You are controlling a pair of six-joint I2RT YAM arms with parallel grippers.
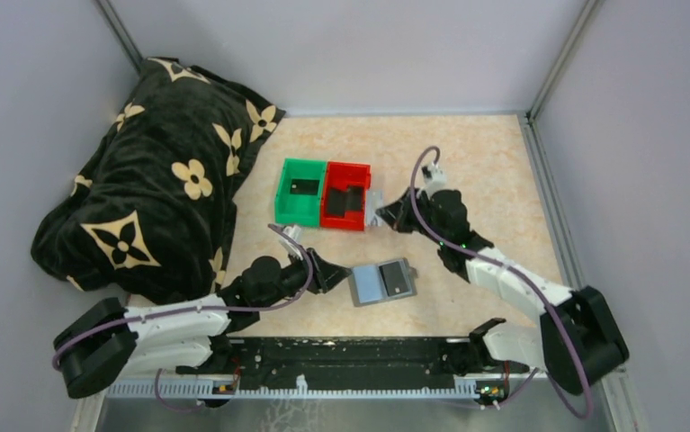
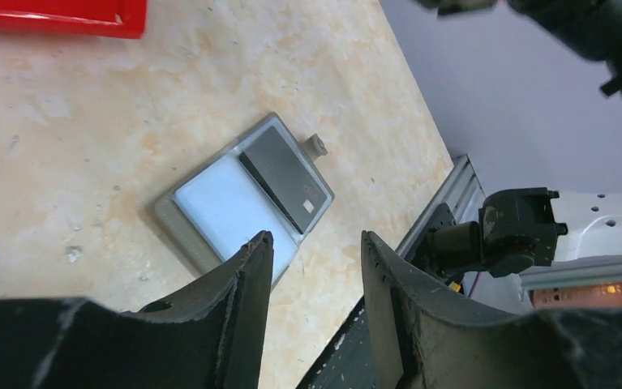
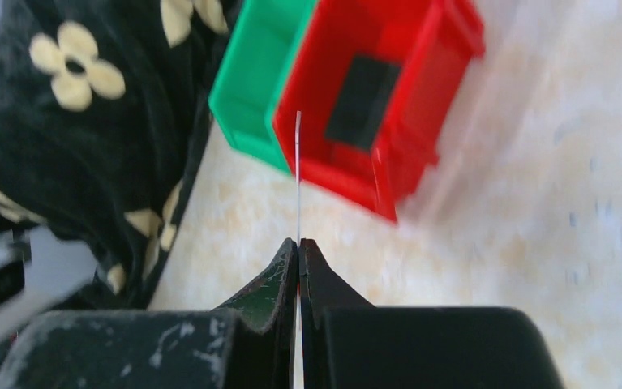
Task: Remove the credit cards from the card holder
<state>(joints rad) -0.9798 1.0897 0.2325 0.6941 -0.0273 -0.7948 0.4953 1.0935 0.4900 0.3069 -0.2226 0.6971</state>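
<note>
A: Start at the left. What sits by the card holder (image 1: 382, 282)?

B: A flower-patterned blanket (image 1: 152, 189), well left of the holder and not involved. The left gripper (image 1: 336, 273) is just beside the holder's left edge, jaws a moderate gap apart with nothing between them. It is moving well above the table. It does not touch the holder.

A: What's in the holder?

B: It lies open and flat. The pale left panel is bare, and one dark card (image 2: 285, 178) is tucked in the right panel.

A: And the bins?

B: The green bin (image 1: 300, 191) and the red bin (image 1: 345, 195) touch side by side beyond the holder. Each has a dark flat rectangle lying inside, likely sorted cards.

A: The right arm?

B: The right gripper (image 3: 298, 243) is beyond the holder, near the red bin's right wall. Its jaws are pinched tight on a thin card (image 3: 298, 170), which is upright and seen edge-on. Gripping it by the end likely lets it drop cleanly into a bin. One card is left to pull.
</note>
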